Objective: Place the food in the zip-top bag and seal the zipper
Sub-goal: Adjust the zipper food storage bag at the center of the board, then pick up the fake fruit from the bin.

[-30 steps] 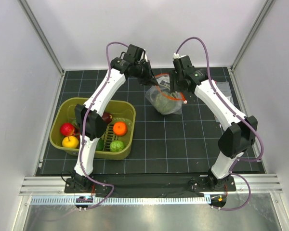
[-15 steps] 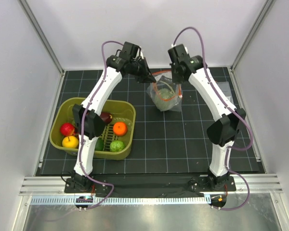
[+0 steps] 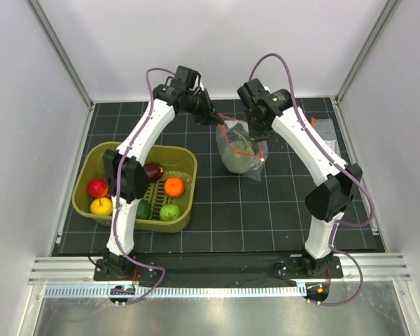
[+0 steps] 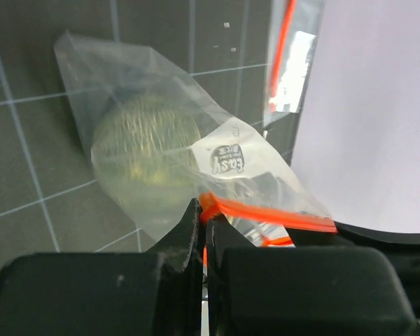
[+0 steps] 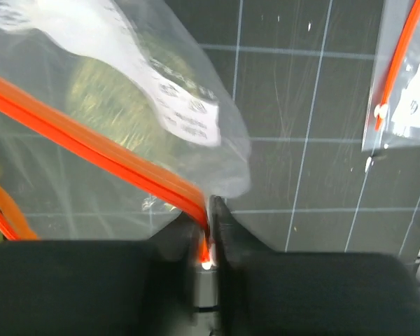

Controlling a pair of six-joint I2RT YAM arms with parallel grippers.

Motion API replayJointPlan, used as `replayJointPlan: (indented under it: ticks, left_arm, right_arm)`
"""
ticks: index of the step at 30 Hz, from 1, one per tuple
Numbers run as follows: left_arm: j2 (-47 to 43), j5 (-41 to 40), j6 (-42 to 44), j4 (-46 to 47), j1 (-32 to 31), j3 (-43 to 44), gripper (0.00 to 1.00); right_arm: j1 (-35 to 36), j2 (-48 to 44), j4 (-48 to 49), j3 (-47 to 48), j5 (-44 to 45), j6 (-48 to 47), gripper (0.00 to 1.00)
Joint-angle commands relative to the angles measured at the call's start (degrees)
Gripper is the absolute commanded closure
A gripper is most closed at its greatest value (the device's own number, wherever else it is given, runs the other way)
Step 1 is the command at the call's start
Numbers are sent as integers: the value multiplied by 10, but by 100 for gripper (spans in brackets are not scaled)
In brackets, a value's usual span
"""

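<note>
Item: zip-top bag [image 3: 239,150], far centre of bench [image 3: 280,203], pale-green food [image 4: 147,143] inside. Left tool [image 4: 201,213] and right tool [image 5: 208,213] each clamped on zipper [image 4: 266,213]. Step: sealing. Next: probably release zipper with left tool.

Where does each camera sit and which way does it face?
Top external: fixed above and behind the robot, facing down; both arms show whole.
Left wrist: on the left arm, looking along the left gripper, shut on the zipper.
Right wrist: on the right arm, looking along the right gripper, shut on the zipper's other end.
Shared: both wrist views show the pale-green fruit inside the zip-top bag.
</note>
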Motion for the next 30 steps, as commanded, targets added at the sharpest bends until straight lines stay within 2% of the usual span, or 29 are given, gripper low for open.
replayJointPlan:
  ticks: [1, 2, 3, 4, 6, 10, 11, 12, 15, 18, 19, 21, 22, 23, 25, 28, 30]
  left_arm:
    - [-8, -14, 9, 23, 17, -13, 100]
    - [-6, -14, 12, 22, 17, -11, 100]
    - [-6, -14, 17, 21, 17, -10, 100]
    - [-7, -15, 20, 20, 17, -9, 100]
    - [-9, -9, 25, 20, 17, -6, 100]
    - [-8, -10, 37, 3, 18, 6, 100]
    - [-8, -10, 38, -1, 18, 10, 100]
    - [-9, -8, 42, -3, 18, 11, 100]
    - [-12, 7, 44, -9, 23, 10, 99]
    - [-22, -10, 55, -50, 30, 15, 73]
    - [-45, -37, 63, -63, 31, 17, 55]
    - [-84, -94, 96, -65, 33, -8, 43]
    - [-126, -111, 102, -67, 36, -18, 31]
    - [-144, -135, 111, -72, 39, -41, 24]
    - [-182, -158, 115, -89, 44, -67, 14]
    - [-259, -227, 102, -131, 44, -123, 9]
    - [-332, -289, 78, -136, 47, -190, 5]
  right_arm:
    - [-6, -30, -2, -8, 4, -14, 72]
    - [-6, -23, 5, -8, 2, -18, 66]
    - [-6, -20, 19, -8, -3, -21, 55]
    - [-6, -15, 25, -2, -6, -23, 52]
    - [-6, -4, 31, 5, -14, -24, 49]
    - [-6, 7, 36, 18, -4, -24, 50]
    - [-6, 7, 39, 17, -3, -25, 53]
    - [-6, 6, 50, 15, -8, -26, 61]
    - [-7, 10, 61, 18, -20, -22, 99]
    - [-6, 9, 59, 19, -9, -13, 99]
    - [-5, 5, 60, 8, 1, -8, 99]
    - [-6, -12, 76, -8, 3, -8, 99]
    - [-6, -20, 82, -25, 3, -8, 99]
    - [-6, -28, 90, -30, 2, -5, 99]
    - [-7, -32, 95, -37, 0, -4, 99]
    - [-8, -27, 96, -35, -5, -4, 99]
    - [-7, -20, 91, -32, -13, 0, 99]
